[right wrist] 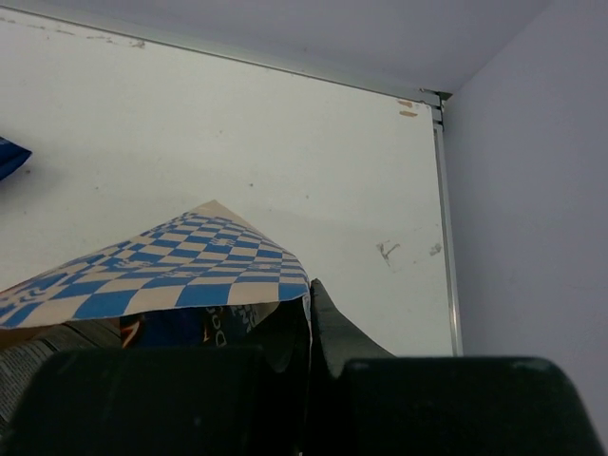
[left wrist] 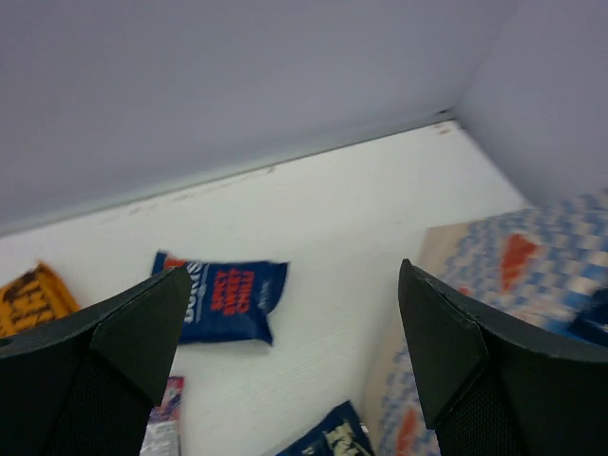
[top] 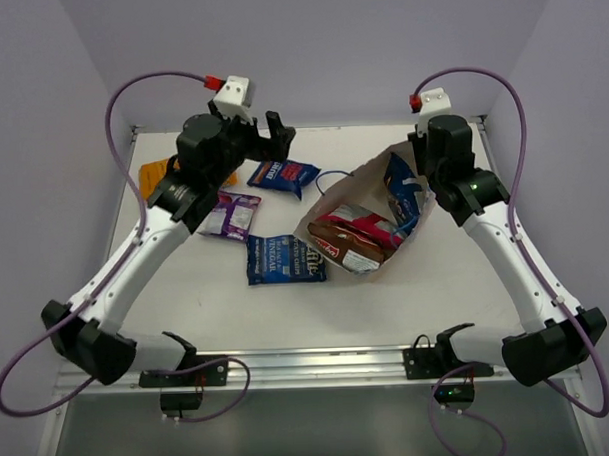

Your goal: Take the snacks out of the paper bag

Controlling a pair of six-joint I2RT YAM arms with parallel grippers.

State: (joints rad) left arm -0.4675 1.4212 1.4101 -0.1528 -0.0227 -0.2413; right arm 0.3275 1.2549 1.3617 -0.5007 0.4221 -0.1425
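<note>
Lying on its side right of centre, the paper bag [top: 353,186] is seen on the table [top: 467,302] with its mouth turned toward the near left. Its far, checkered edge is pinched in the right gripper [right wrist: 312,318], whose jaws are closed tight on the paper. Inside the mouth a brown-and-white chip bag [top: 335,249] and a magenta packet [top: 369,226] are visible, with a blue packet [top: 405,196] farther in.

The left gripper [top: 276,131] is held above the far part of the table, its jaws spread wide with nothing between them. A dark blue packet [top: 283,175] is laid flat just nearside of it, apart from the fingers. A small purple packet [top: 229,214] is found nearer, beside the left arm. A second dark blue packet [top: 284,259] is seen nearer still, just left of the bag's mouth. An orange packet [top: 158,173] is partly covered by the left arm at the far left.
</note>
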